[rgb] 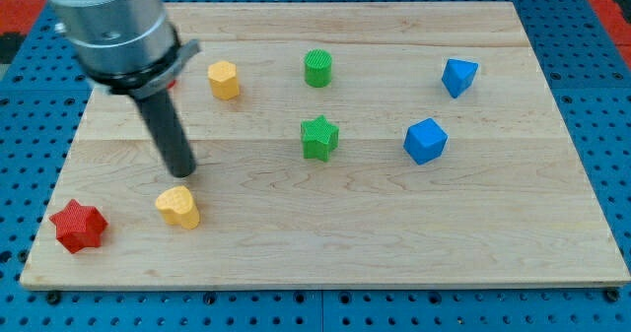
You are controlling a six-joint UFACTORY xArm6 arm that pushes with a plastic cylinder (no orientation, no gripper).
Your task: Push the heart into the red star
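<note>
My tip (183,172) has no jaws to open or close; it rests on the table (394,243) just above the yellow heart (178,207), close but apparently not touching. The red star (78,226) lies to the heart's left, near the table's bottom-left corner. Farther off sit a yellow block (224,79), a green cylinder (317,68), a green star (318,137) and 2 blue blocks (425,141) (458,77).

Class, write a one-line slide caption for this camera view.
My tip sits just above the yellow heart block, with the red star block to the view's left.
</note>
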